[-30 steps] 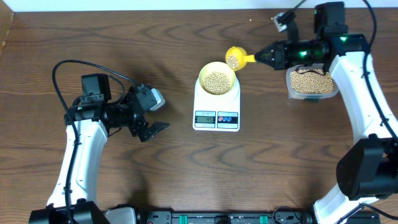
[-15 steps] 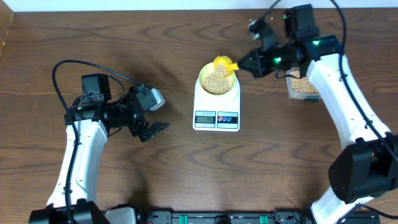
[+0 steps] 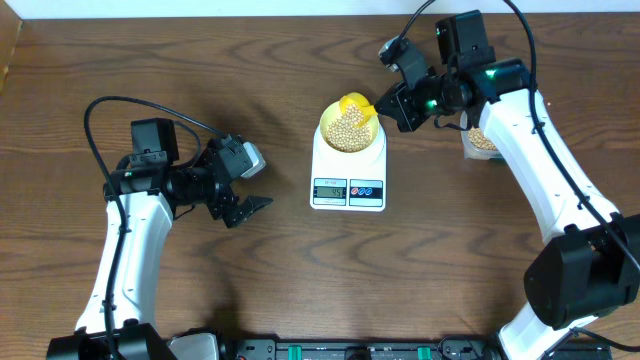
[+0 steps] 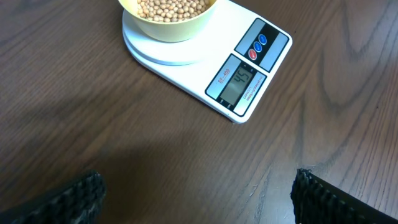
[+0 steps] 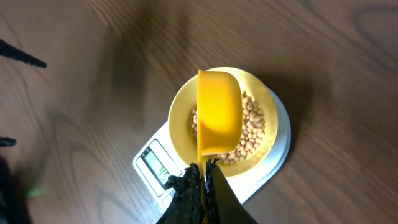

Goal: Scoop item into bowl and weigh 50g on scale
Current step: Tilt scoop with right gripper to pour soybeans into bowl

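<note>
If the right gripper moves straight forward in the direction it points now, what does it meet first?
Probably the bowl on the scale: the right gripper, shut on the yellow scoop, points at it, so the scoop would touch the beans or the rim first. Depth is unclear.

Scoop (image 3: 355,104): bright yellow plastic, tipped so that its smooth outer side faces up.
Tub (image 3: 465,146): clear plastic, at the right rear of the counter, mostly hidden from above.
Counter (image 3: 300,270): dark brown wood grain.
Wall (image 3: 200,8): pale strip along the far edge.
Rail (image 3: 350,351): black, along the near edge.
</note>
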### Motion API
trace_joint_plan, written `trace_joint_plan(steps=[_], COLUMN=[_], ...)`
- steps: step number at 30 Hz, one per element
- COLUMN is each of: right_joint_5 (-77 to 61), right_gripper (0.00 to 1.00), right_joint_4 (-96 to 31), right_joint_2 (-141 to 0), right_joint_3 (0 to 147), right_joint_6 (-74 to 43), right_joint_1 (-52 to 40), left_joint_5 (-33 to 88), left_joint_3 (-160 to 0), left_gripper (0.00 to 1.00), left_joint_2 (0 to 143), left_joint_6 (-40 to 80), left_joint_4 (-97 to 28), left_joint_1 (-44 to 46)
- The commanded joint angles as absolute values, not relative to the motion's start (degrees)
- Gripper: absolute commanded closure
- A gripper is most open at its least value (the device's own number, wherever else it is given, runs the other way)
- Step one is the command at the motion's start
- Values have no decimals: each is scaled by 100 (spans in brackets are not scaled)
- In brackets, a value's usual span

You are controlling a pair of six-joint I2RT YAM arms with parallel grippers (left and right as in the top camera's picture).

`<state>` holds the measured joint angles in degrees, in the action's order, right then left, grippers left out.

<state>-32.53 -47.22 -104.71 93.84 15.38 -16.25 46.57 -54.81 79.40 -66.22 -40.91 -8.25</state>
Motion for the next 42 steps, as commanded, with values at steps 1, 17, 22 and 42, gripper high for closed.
trace_joint_plan(steps=[1,17,22,42], right_joint_5=[-3234,-3238,-3531,-3461], right_gripper=[99,99,99,99], right_joint_4=[-4657,-4630,-4626,-4390], right_joint_2=[-10363,-10363,-10363,-10363], right_joint_3=[9439,9439,9439,9439], right_joint_6=[2043,1367,1245,1767], right_joint_1=[-1721,-1616,-1522,-1584], left_joint_5=[4687,4687,4687,4687], left_joint_3=[-5422,-5422,-5422,-5422], left_gripper=[3,2,3,2], left_joint_2=[7975,7975,7975,7975], left_joint_6=[-6613,-6613,-6613,-6613], left_joint_4=[-4108,-4108,-4108,-4108], left_joint_1=[-845,-845,-845,-845])
